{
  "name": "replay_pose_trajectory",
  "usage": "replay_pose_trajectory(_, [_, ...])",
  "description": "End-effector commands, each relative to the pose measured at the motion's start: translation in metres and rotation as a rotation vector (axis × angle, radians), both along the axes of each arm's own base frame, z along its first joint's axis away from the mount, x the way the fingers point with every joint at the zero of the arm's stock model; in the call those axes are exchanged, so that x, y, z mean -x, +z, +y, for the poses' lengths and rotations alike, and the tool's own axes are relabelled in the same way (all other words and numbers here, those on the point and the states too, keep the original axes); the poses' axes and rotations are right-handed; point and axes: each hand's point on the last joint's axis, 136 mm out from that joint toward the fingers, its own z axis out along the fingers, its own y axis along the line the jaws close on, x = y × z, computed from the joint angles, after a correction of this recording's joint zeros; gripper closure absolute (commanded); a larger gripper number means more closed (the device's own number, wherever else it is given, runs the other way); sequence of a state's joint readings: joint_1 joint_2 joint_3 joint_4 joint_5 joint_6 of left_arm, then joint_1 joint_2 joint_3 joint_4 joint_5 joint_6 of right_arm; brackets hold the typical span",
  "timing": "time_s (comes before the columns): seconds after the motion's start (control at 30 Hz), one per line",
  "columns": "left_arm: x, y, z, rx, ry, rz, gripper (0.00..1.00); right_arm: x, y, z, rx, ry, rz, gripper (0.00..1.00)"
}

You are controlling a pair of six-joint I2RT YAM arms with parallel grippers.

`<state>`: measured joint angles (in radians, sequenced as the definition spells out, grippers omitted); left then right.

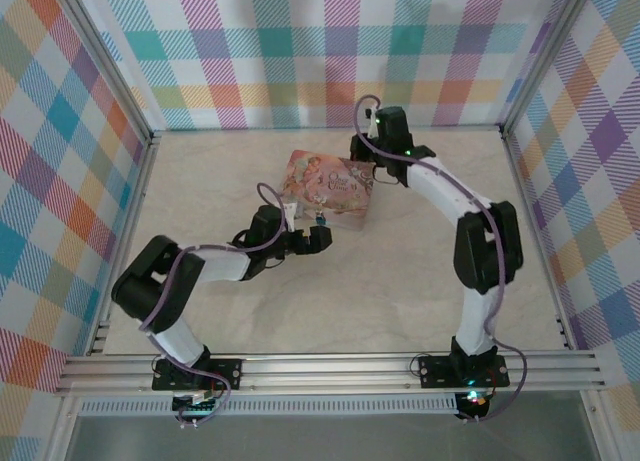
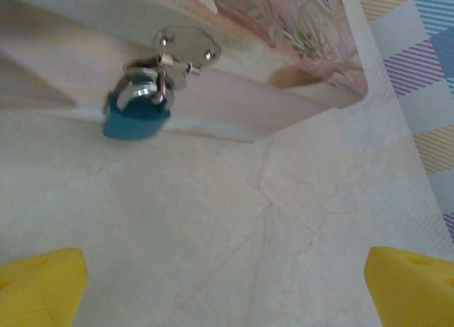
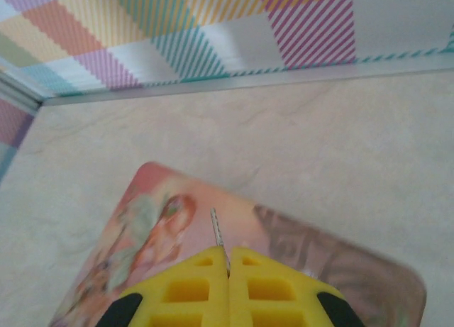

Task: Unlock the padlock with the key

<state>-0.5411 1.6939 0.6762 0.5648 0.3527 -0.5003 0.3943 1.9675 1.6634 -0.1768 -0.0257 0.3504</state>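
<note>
Here, one small blue padlock is hung on one pink illustrated rectangular tin, faced by the spread-open left gripper. One thin metal key is pinched by the right gripper.

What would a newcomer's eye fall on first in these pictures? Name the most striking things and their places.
The pink illustrated tin lies in the middle of the table, ringed by bright plaid walls. On its side hangs the small blue padlock, just ahead of the open left gripper. Above the tin, the right gripper pinches the thin key.
</note>
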Motion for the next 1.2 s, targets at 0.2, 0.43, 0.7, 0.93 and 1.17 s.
replay_pose_trajectory(0.2, [-0.048,0.012,-0.008,0.017,0.039,-0.288,0.0,-0.054,-0.022,0.0,0.164,0.002,0.02,1.0])
replay_pose_trajectory(0.43, [-0.064,-0.001,-0.019,0.014,0.027,-0.307,0.0,-0.076,-0.046,0.008,0.192,0.022,0.058,1.0])
replay_pose_trajectory(0.7, [-0.062,-0.004,-0.044,0.066,-0.097,-0.301,0.07,-0.068,-0.091,0.025,0.195,0.083,0.15,1.0])
replay_pose_trajectory(0.93, [-0.062,0.008,-0.055,0.129,-0.154,-0.33,0.16,-0.047,-0.115,0.035,0.202,0.118,0.192,1.0])
replay_pose_trajectory(1.17, [-0.066,0.012,-0.057,0.184,-0.132,-0.336,0.16,-0.036,-0.119,0.036,0.21,0.126,0.194,1.0])
